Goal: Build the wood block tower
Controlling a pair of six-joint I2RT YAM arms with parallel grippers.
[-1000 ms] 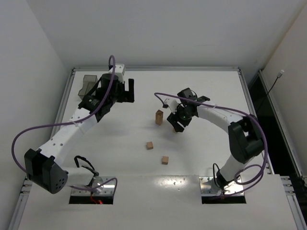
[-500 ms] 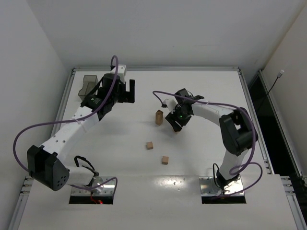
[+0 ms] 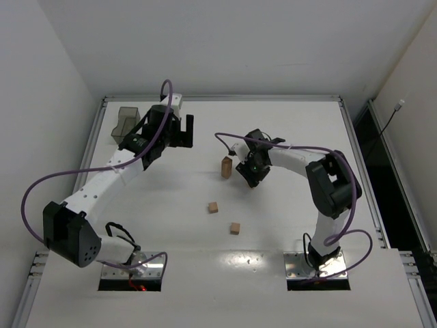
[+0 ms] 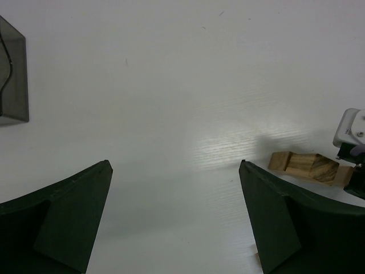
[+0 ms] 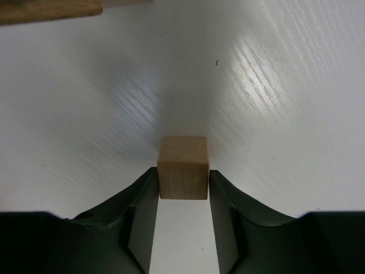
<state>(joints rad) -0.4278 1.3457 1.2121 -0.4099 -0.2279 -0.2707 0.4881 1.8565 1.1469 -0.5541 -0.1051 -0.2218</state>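
- The right claw (image 5: 182, 185) is clenched on one wood cube (image 5: 182, 166), pinched between both fingers, just right of the tower (image 3: 227, 167).
- The tower (it looks two cubes high) stands upright on the white tabletop (image 3: 300, 126).
- The left claw (image 4: 174, 166) is spread wide, holding nothing, left of and beyond the tower.
- A loose cube (image 3: 214, 207) and a second loose cube (image 3: 235, 228) lie apart, on the tower's near side.
- A dark bin (image 3: 126, 123) sits far left of the tower.

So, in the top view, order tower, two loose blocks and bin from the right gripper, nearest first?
1. Tower, just left of the right gripper.
2. Middle block and front block, lower in view; too close to rank.
3. Bin, far left corner.
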